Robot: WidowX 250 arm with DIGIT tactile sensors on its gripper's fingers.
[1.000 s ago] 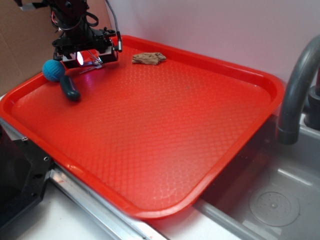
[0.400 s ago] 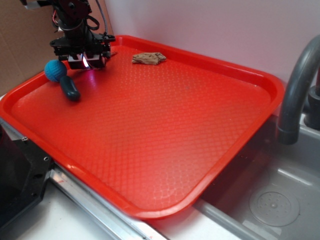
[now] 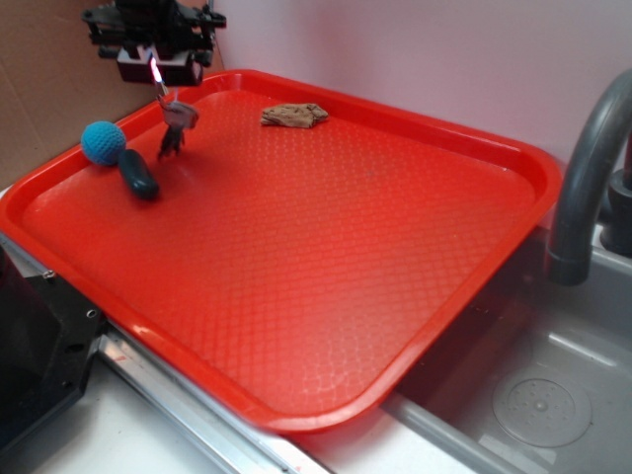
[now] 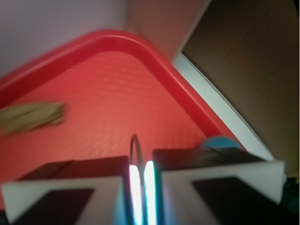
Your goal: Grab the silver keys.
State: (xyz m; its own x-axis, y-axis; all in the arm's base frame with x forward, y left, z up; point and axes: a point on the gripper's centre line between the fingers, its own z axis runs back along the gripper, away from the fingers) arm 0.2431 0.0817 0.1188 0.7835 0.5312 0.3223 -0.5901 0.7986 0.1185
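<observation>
Exterior view: the gripper [image 3: 156,71] is up above the far left corner of the red tray [image 3: 513,158], clear of its surface. Its fingers are pressed almost together, with only a bright glowing slit between them. The keys [image 3: 174,126] hang from the fingertips — ring pinched at the top, the blades dangling below in the air over the tray, slightly tilted. Just left of them on the tray sits the blue ball [image 3: 103,141], and touching it at the front lies the dark green oblong [image 3: 138,178]. The brown rag [image 3: 293,116] lies near the far rim, well apart from the keys. A grey faucet [image 3: 585,178] stands at the right over a metal sink [image 3: 553,395].

Wrist view: the two finger pads [image 4: 206,164] fill the bottom of the frame, nearly touching; lit strip between them. A thin dark arc of the key ring [image 4: 135,147] sticks up out of the gap — clamped there. The blades are hidden under the fingers. Beyond, blurred: the tray corner, the rag [image 4: 30,117] at left, a sliver of the ball [image 4: 220,142] above the right pad.
</observation>
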